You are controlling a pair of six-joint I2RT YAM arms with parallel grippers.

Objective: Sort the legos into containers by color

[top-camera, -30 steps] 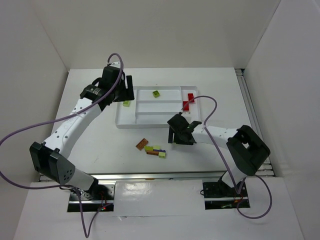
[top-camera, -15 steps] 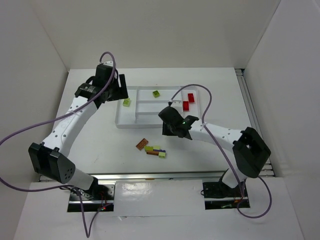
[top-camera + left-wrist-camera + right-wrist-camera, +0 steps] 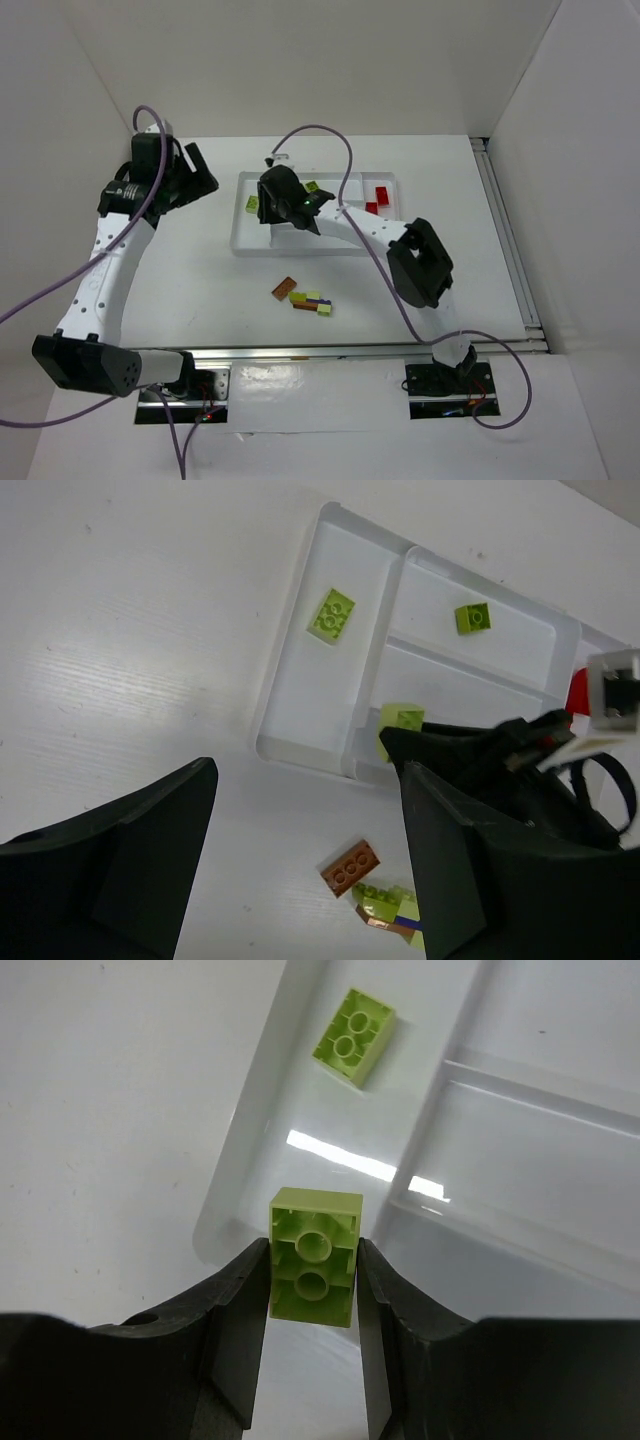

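1. White table (image 3: 190,290) with plain walls (image 3: 330,70) behind and at both sides. The tray (image 3: 300,243) lies across its middle, and a loose pile (image 3: 312,302) sits on the table just near of it.
2. My right claw (image 3: 312,1270) is clamped on a lime brick (image 3: 316,1218), hollow side up. It holds the brick over the near corner of the tray's left end section.
3. My left claw (image 3: 305,800) hangs over the table left of the tray, jaws wide apart and nothing between them.
4. Done so far: a second lime brick (image 3: 331,615) lies in the left end section, and red bricks (image 3: 381,193) lie in the right end section.
5. A third lime brick (image 3: 472,617) sits in the far long section, away from its colour, so I judge it needs moving.
6. Left to do: drop the brick I hold, then clear the pile. A brown-orange brick (image 3: 285,288) lies at its left edge. The rest is lime and brown, with one dark piece that is probably purple.
7. My right arm covers part of the middle sections from above, and I cannot tell how high the held brick hangs.
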